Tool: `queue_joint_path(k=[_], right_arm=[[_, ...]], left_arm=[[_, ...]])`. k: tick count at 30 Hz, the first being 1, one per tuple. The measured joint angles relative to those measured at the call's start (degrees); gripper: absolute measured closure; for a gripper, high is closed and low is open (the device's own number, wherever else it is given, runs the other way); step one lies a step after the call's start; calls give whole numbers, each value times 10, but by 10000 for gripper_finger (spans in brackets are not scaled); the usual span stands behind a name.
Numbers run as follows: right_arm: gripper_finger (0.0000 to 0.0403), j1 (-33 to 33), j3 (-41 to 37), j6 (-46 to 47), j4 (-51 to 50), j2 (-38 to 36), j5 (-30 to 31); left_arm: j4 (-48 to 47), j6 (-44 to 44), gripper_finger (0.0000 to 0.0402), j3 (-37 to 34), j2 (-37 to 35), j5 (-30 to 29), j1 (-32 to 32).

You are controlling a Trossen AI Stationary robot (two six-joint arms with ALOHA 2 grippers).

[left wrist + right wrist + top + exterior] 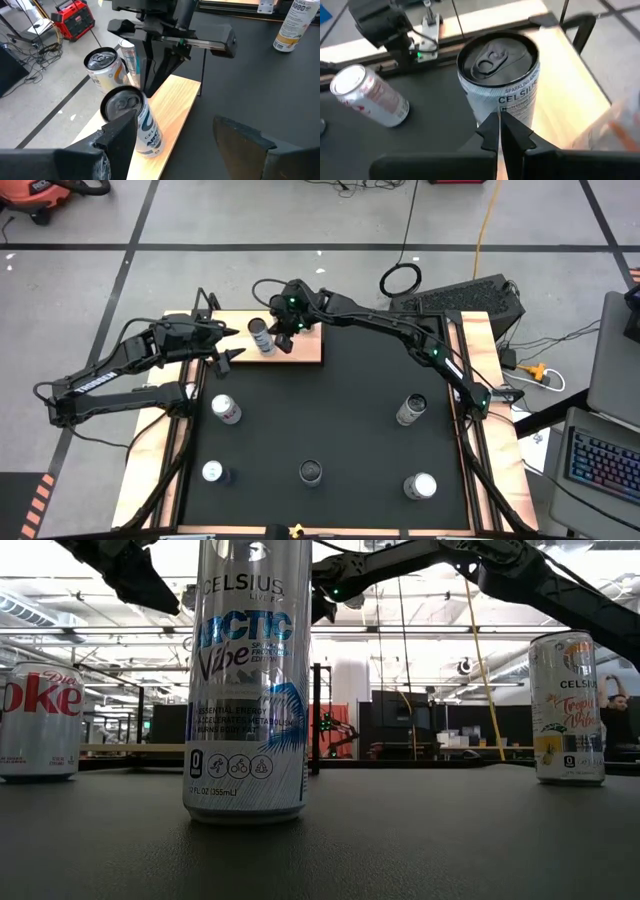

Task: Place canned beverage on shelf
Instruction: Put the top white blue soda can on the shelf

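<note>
The can [502, 75] already stands upright on the shelf [300, 348], the pale wood board with thin black rods at its corners that sits at about 11 o'clock on the black mat [330, 420]. It rests near the board's middle, with bare wood to its 3 o'clock side. That placement suggests the putting-down is done or nearly so. The right gripper [281, 337] reaches across from the far side of the table and hangs just beside the can at roughly 3 o'clock. Its fingers are pressed together, not around the can, so the can is standing on its own. It is hard to tell whether the tips touch the can; closed like that, they may be there to nudge or steady it, not to carry it. The left gripper [232, 344] waits at the can's 9 o'clock with its fingers spread wide and nothing between them, perhaps placed to catch a tip toward that edge. The left wrist view shows other cans close behind this one. Five more cans [227, 410] stand well apart on the mat, from about 9 o'clock round to 4 o'clock, so the shelf likely has more to take.
</note>
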Motion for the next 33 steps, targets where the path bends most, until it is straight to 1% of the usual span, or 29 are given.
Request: queue_joint_path(k=[10,15,21,25,33], right_arm=[[403,2,0,8,-45,0,1],[403,10,0,10,-30,0,-3],[403,12,0,31,23,29,-24],[403,12,0,34,29,42,-24],[403,14,0,36,29,36,-29]], left_arm=[[0,0,141,0,0,0,0],[0,0,141,0,0,0,0],[0,0,141,0,0,0,0],[-3,0,141,0,0,0,0],[-5,1,141,0,0,0,0]])
